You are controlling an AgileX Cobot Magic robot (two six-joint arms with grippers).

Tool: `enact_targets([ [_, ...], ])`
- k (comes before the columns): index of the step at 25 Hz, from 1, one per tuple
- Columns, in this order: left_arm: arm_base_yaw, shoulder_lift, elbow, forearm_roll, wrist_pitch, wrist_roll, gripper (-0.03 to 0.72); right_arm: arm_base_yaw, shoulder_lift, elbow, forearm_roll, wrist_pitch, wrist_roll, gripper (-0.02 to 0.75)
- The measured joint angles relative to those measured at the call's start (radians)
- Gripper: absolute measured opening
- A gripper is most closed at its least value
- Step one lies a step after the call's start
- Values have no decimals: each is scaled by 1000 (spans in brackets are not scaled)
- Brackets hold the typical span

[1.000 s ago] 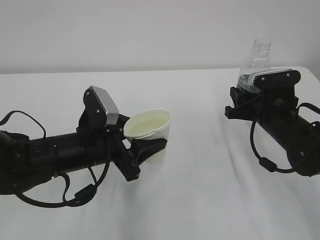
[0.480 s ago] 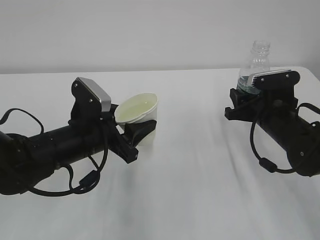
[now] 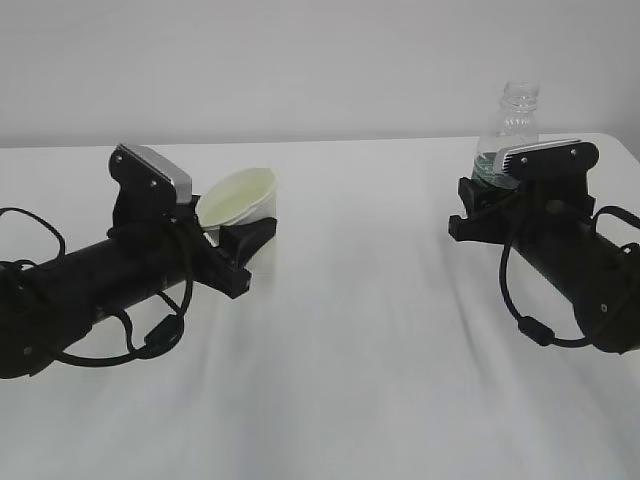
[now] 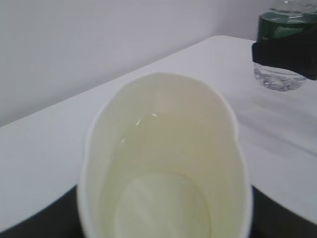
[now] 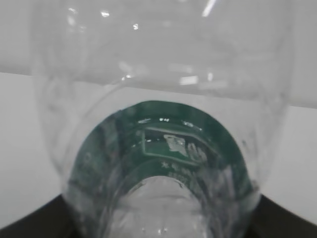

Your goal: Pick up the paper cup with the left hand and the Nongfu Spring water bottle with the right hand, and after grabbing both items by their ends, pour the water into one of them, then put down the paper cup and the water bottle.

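Note:
The white paper cup point(image 3: 240, 195) is clamped at its lower end by my left gripper point(image 3: 243, 238), which is shut on it. It leans with its mouth up and towards the arm, low over the table on the left. In the left wrist view its cream inside point(image 4: 163, 163) fills the frame, and small glints suggest water in it. My right gripper point(image 3: 492, 195) is shut on the Nongfu Spring water bottle point(image 3: 518, 118) at its green label band. The bottle stands upright and uncapped at the far right. It fills the right wrist view point(image 5: 158, 124) and also shows in the left wrist view point(image 4: 285, 29).
A white tabletop point(image 3: 380, 330) spreads between the two arms. A plain pale wall point(image 3: 320, 60) rises behind the table's far edge. The table's far right corner point(image 3: 622, 142) lies just behind the bottle. Black cables loop beside both arms.
My left arm has carried the cup leftwards, away from the middle of the table. The right arm and the bottle have stayed where they were.

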Motion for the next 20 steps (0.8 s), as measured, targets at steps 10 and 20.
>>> enact_targets([
  [10, 99, 0, 0, -13, 1, 1, 408, 0, 0, 0, -1, 0, 0, 405],
  [20, 190, 0, 0, -34, 2, 3, 408, 0, 0, 0, -1, 0, 0, 405],
])
